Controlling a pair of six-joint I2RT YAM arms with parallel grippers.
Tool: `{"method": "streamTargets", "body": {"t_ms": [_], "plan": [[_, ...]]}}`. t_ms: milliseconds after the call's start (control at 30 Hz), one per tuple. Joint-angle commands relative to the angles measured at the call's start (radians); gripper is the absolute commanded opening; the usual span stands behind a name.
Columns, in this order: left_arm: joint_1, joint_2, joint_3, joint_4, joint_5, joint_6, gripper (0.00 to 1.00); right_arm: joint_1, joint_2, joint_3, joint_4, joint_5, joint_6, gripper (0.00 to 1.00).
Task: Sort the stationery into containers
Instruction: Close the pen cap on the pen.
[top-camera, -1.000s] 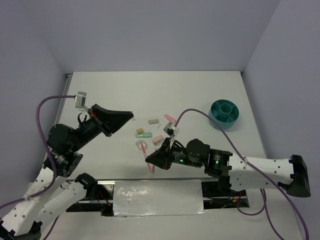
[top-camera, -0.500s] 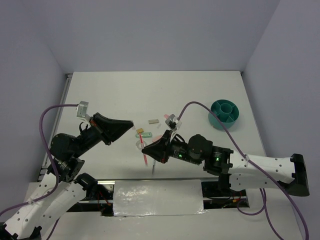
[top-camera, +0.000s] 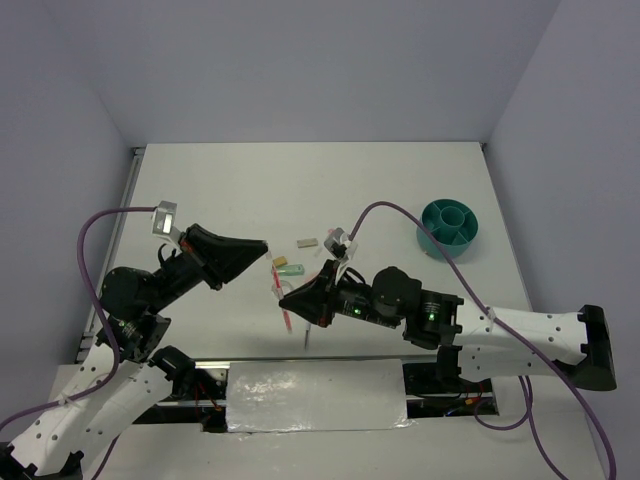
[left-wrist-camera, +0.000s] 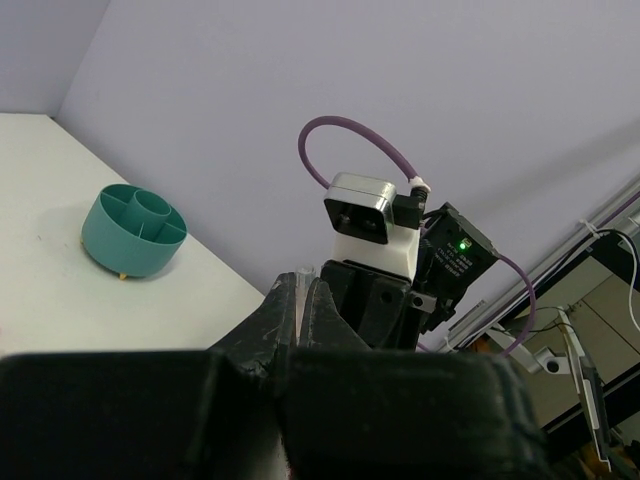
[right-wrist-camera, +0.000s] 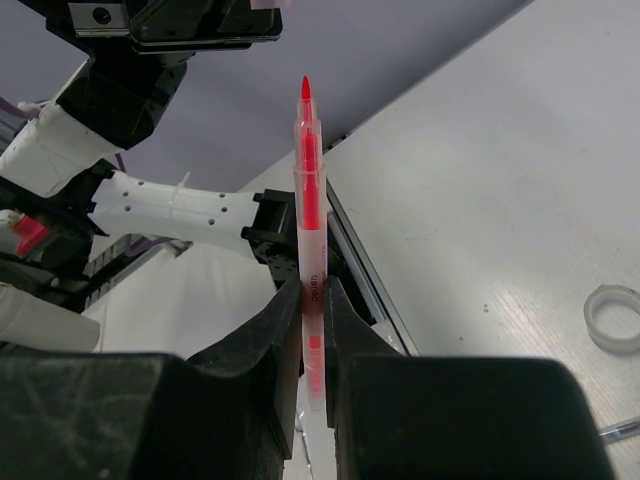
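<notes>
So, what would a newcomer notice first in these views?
The right gripper clamping a pink pen, raised over the table's front centre. Next, the teal organiser standing alone at the table's right side. The left gripper holds the pen's clear cap, raised just left of the small blocks.

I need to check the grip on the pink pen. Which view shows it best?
Right wrist: the pink pen stands clamped in the right gripper. Top external shows only a pink sliver; left wrist shows none.
</notes>
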Motion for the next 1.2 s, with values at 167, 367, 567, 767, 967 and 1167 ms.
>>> {"method": "streamTargets", "body": {"t_ms": [167,367,567,767,967,1167], "plan": [[-0.002,0.003,-0.006,0.052,0.015,0.007,0.00,0.007,-0.002,0.063,0.007,-0.008,-0.026,0.00],[-0.002,0.008,-0.004,0.055,0.018,0.006,0.00,0.007,-0.001,0.066,0.008,0.004,-0.030,0.00],[-0.002,0.006,-0.011,0.059,0.026,0.001,0.00,0.006,-0.007,0.076,-0.005,0.016,-0.043,0.00],[-0.002,0.006,-0.017,0.053,0.034,0.010,0.00,0.006,-0.009,0.081,-0.012,0.036,-0.053,0.00],[-0.002,0.008,-0.029,0.076,0.047,-0.003,0.00,0.007,-0.002,0.090,-0.021,0.052,-0.064,0.00],[-0.002,0.006,-0.037,0.070,0.050,0.001,0.00,0.006,0.005,0.102,-0.022,0.056,-0.075,0.00]]}}
